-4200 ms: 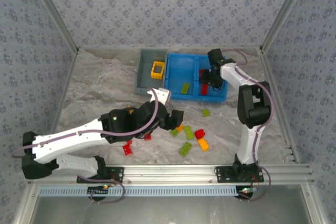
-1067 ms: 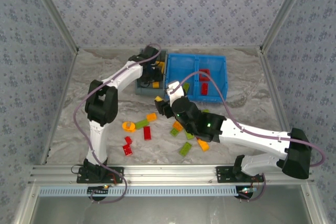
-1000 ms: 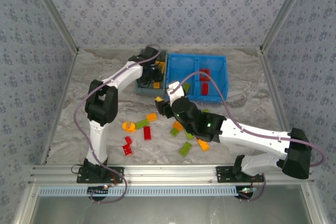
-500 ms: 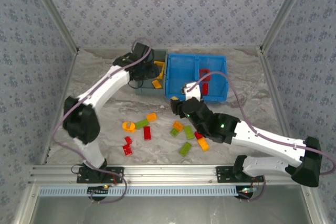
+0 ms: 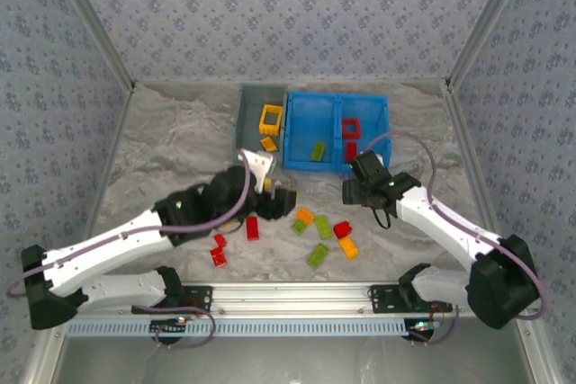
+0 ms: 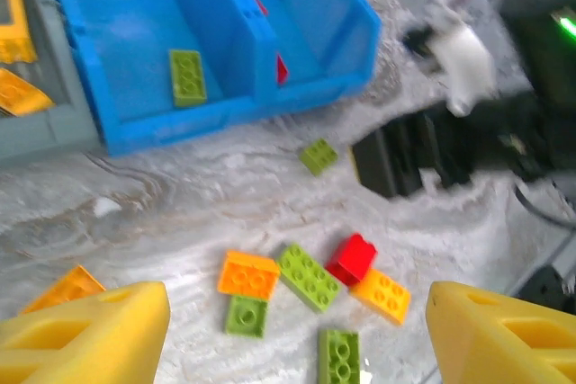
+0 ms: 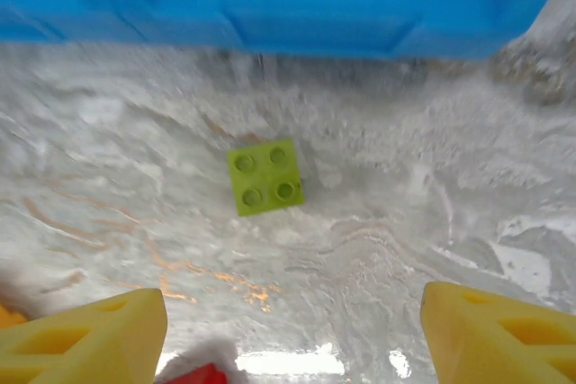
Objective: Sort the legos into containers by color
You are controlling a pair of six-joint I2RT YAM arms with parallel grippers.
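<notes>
Left gripper (image 5: 280, 196), back from the grey bin (image 5: 241, 120) where an orange brick (image 5: 268, 143) now lies, hangs open and empty above the loose legos (image 5: 321, 227) — right gripper (image 5: 354, 192), likewise open and empty, has shifted over a green brick (image 7: 265, 176) just before the blue bin (image 5: 315, 166), the likely next pick.

Grey-white marbled bench (image 5: 171, 146), closed in on three sides by walls (image 5: 288, 6) with small blue-grey flower pattern; metal posts (image 5: 90, 17) in corners, metal rail (image 5: 297, 294) at near edge.

Both arms stretched forward, left gripper (image 5: 282, 196) spread, right gripper (image 5: 353, 192) spread
</notes>
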